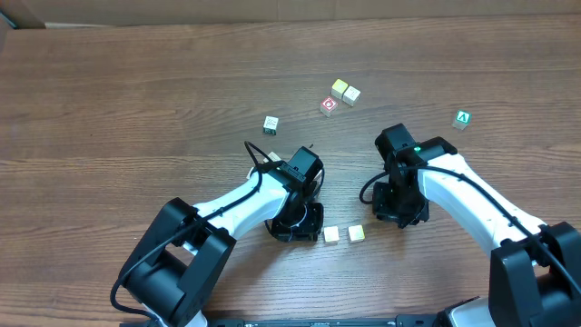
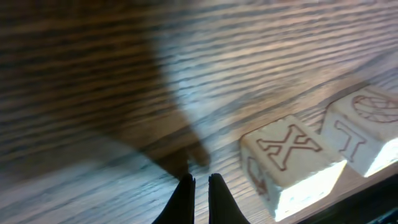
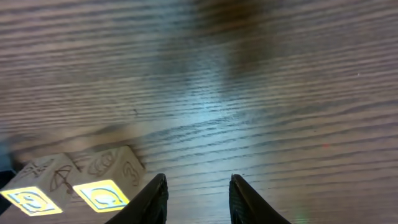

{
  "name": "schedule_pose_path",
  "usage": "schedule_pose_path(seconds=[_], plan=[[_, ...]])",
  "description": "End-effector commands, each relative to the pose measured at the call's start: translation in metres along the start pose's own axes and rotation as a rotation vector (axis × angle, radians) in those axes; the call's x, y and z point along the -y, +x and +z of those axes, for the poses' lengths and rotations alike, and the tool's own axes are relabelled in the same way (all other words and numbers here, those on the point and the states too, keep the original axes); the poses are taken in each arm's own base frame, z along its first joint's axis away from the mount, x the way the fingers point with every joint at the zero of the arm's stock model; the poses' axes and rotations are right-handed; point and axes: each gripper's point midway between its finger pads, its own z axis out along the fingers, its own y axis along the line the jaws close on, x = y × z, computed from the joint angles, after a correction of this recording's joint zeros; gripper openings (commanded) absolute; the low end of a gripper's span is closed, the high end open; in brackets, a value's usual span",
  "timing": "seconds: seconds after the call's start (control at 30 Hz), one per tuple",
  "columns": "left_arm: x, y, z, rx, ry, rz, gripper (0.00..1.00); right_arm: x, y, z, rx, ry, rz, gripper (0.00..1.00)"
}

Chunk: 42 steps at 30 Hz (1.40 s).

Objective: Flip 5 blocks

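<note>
left gripper (image 2: pixel 200 186): tips together, empty | right gripper (image 3: pixel 198 196): tips apart, empty | blocks (image 1: pixel 331 234): two lower centre between the grippers, three upper centre, one further left

Cropped and blurred
Left wrist: block (image 2: pixel 364 130) at 4 o'clock runs off the edge, worktop (image 2: pixel 74 68) blurs at 10; right wrist: two blocks (image 3: pixel 102 177) at 8 o'clock practically whole.

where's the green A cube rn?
Overhead view: the green A cube sits alone on the right side of the table, just beyond the right arm and well right of the red-faced cube.
</note>
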Motion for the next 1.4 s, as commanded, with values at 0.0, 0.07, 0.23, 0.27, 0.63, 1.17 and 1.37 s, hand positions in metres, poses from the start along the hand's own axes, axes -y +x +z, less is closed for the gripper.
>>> schedule_pose_path(seconds=[0.0,0.07,0.23,0.27,0.63,1.17,1.37], plan=[[0.007,0.005,0.006,-0.034,0.042,-0.036,0.04,0.001,0.002,0.003,-0.007,-0.007,0.01,0.34],[0.013,0.005,0.006,-0.036,0.07,-0.032,0.04,0.0,0.002,0.003,-0.006,-0.007,0.01,0.34],[0.017,0.004,0.005,-0.04,0.094,-0.041,0.04,0.0,0.0,0.003,0.0,-0.011,0.009,0.34],[0.018,0.004,0.005,-0.041,0.096,-0.041,0.04,0.0,0.0,0.003,0.0,-0.01,0.009,0.34],[0.021,0.007,0.007,-0.046,0.095,-0.057,0.04,0.0,0.001,0.003,-0.001,-0.01,0.009,0.34],[0.034,0.027,0.019,-0.066,0.047,-0.005,0.04,0.0,0.003,0.003,-0.014,-0.012,0.01,0.33],[0.029,0.024,0.019,-0.047,0.019,-0.015,0.04,0.0,0.004,0.003,-0.015,-0.011,0.01,0.33]])
